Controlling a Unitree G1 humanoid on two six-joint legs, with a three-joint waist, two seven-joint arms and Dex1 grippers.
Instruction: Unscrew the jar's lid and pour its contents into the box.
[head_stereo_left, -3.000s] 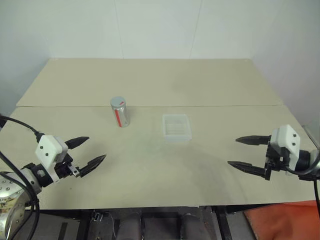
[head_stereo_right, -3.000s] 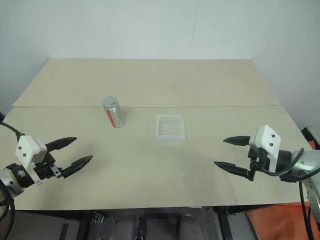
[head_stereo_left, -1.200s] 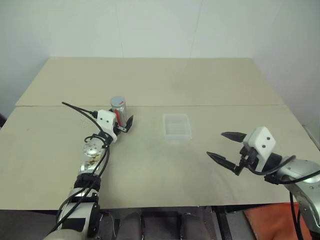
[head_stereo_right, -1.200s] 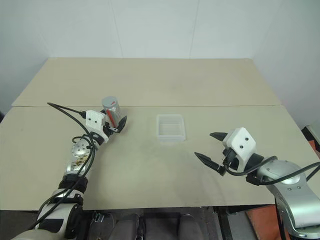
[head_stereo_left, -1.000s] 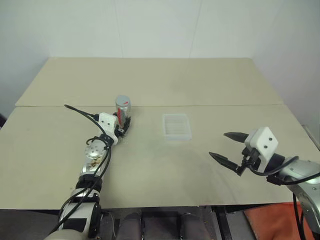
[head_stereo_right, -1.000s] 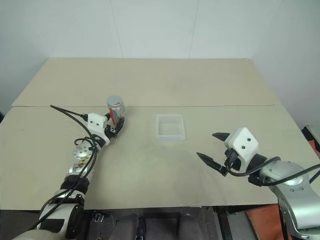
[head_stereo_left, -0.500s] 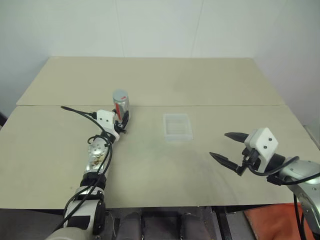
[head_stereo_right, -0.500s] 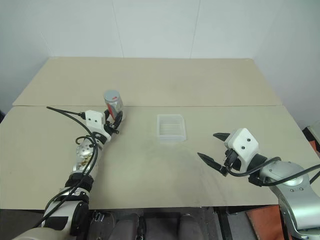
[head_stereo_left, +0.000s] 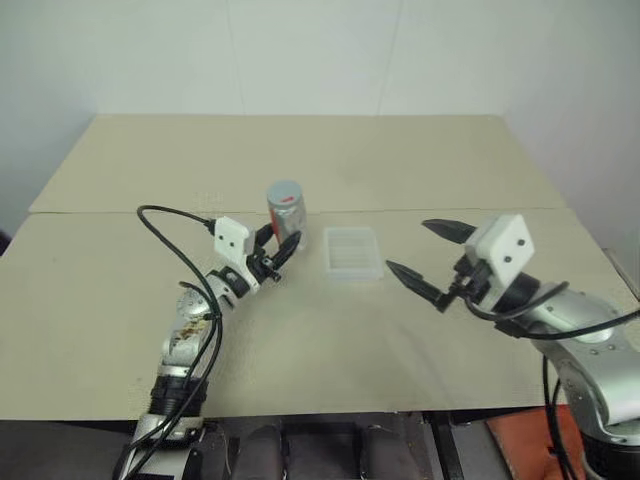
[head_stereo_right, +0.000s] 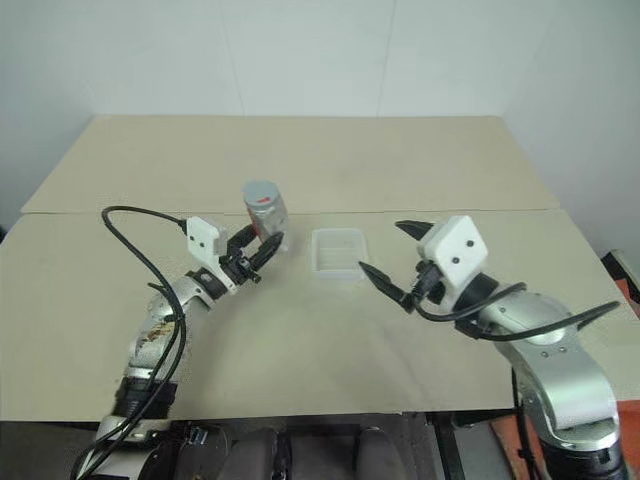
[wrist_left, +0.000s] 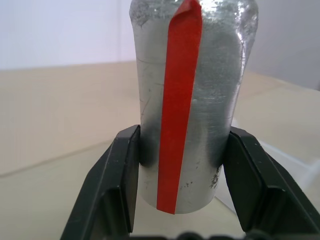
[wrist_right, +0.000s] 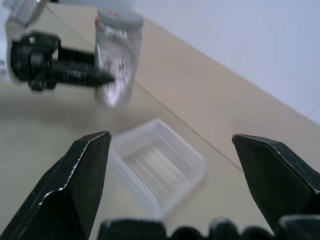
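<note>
The silvery jar (head_stereo_left: 285, 207) with its red stripe (wrist_left: 175, 125) hangs upright above the table, just left of the box (head_stereo_left: 352, 252). My left gripper (head_stereo_left: 275, 248) is shut on the jar's lower part, one finger (wrist_left: 122, 185) on each side. The lid (head_stereo_left: 284, 190) sits on top of the jar. My right gripper (head_stereo_left: 412, 248) is open and holds nothing. It hovers just right of the clear box (wrist_right: 157, 170) and points toward the jar (wrist_right: 117, 55).
The beige table (head_stereo_left: 300, 150) has a seam running across it behind the jar and box. White walls close off the far side. A black cable (head_stereo_left: 165, 215) loops from my left arm.
My left gripper has lifted the jar and carried it right, toward the box. The right gripper has risen and moved left, close to the box's right side.
</note>
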